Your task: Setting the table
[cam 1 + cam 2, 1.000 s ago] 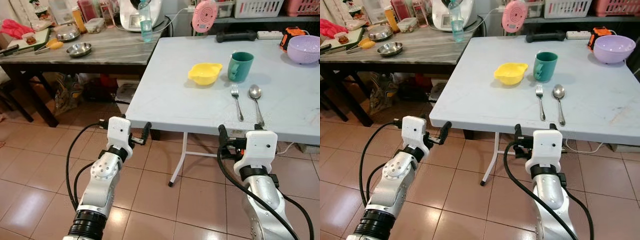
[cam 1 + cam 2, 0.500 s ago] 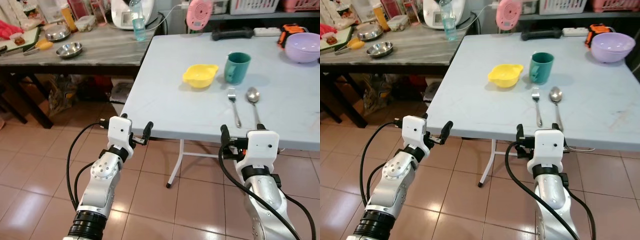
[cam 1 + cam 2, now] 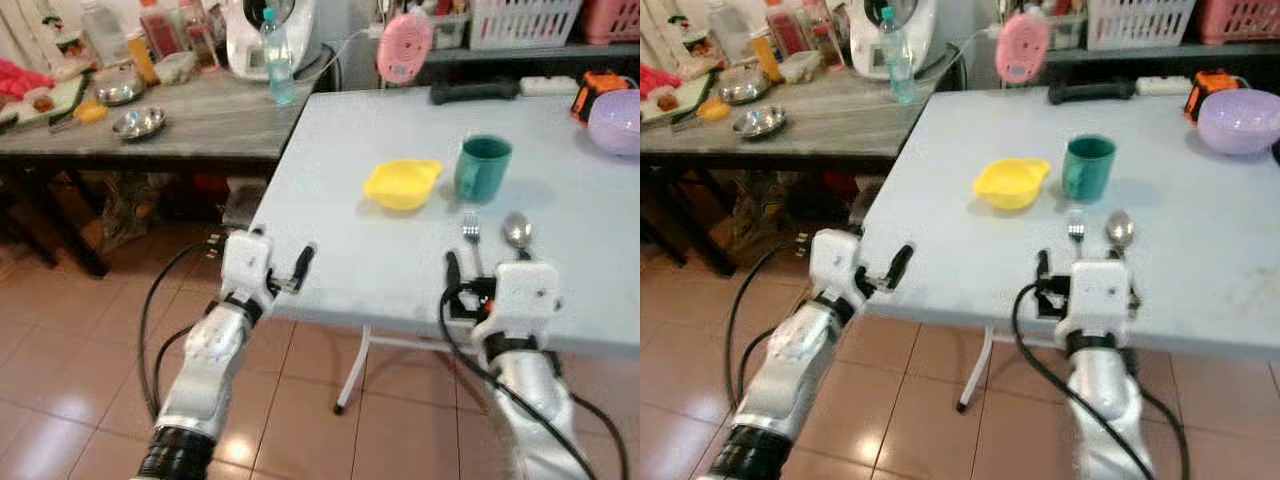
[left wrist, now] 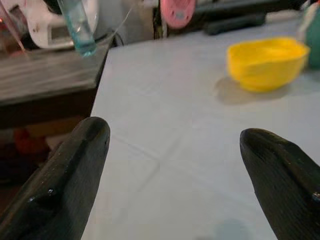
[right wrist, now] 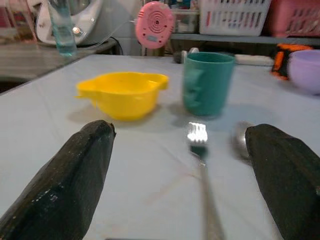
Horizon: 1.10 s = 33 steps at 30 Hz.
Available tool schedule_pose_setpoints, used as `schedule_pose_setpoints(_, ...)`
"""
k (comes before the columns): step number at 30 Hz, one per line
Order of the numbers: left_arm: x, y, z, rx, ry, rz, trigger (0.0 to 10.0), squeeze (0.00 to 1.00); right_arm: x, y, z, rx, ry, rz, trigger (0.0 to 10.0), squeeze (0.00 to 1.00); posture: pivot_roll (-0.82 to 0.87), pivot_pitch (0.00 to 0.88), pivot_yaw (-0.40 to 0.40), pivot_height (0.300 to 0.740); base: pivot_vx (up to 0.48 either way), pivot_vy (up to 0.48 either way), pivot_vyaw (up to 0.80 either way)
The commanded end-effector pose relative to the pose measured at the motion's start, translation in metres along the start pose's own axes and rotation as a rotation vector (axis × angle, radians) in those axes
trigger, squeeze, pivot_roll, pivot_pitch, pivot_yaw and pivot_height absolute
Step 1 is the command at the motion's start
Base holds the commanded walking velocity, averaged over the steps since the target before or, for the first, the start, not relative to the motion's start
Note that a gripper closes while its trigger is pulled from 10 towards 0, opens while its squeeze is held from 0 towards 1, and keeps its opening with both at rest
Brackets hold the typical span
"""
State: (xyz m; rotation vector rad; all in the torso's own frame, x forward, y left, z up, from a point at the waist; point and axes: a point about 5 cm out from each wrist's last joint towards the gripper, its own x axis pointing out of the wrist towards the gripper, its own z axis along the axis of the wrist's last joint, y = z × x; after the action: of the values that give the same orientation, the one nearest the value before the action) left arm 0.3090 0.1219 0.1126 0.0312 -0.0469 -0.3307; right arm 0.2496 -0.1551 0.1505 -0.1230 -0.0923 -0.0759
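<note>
The right gripper [image 5: 185,185] has its two black fingers spread wide, holding nothing, at the near edge of the light blue table [image 3: 350,190]. The fork [image 5: 202,150] lies right between its fingers, with the spoon [image 3: 517,230] beside it. Behind them sit the green cup [image 5: 207,82] and yellow bowl [image 5: 122,92]. The left gripper [image 4: 175,170] is open too, over the table's near corner. The head views show a purple bowl [image 3: 1238,118] far back.

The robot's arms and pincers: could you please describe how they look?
Both arms are silver metal with a white boxy wrist housing and looping black cables. The left pincer and right pincer each have two long, rounded black fingers. No markings are legible.
</note>
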Motion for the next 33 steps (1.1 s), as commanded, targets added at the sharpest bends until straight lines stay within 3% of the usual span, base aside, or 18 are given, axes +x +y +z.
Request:
schedule_pose_setpoints(1, 0.004, -0.007, 0.007, -0.001, -0.024, -0.02, 10.0, 0.0, 0.0, -0.006, 0.001, -0.016, -0.008, -0.014, 10.0, 0.0, -0.2, 0.049, 0.131, 0.74, 0.386, 0.0, 0.0)
schedule_pose_setpoints(14, 0.005, -0.014, 0.005, -0.022, -0.019, -0.035, 10.0, 0.0, 0.004, -0.007, 0.002, -0.045, -0.007, 0.012, 10.0, 0.0, -0.21, 0.043, 0.116, 0.74, 0.38, 0.0, 0.0)
schedule_pose_setpoints(25, -0.003, -0.012, -0.001, -0.037, 0.009, -0.053, 10.0, 0.0, 0.001, -0.001, -0.003, -0.059, 0.024, 0.069, 10.0, 0.0, -0.21, 0.039, 0.115, 0.74, 0.0, 0.0, 0.0)
schedule_pose_setpoints(33, -0.017, -0.019, -0.011, -0.066, 0.079, -0.162, 10.0, 0.0, 0.0, 0.006, -0.006, -0.116, 0.035, 0.162, 10.0, 0.0, -0.2, 0.058, 0.116, 0.74, 0.0, 0.0, 0.0)
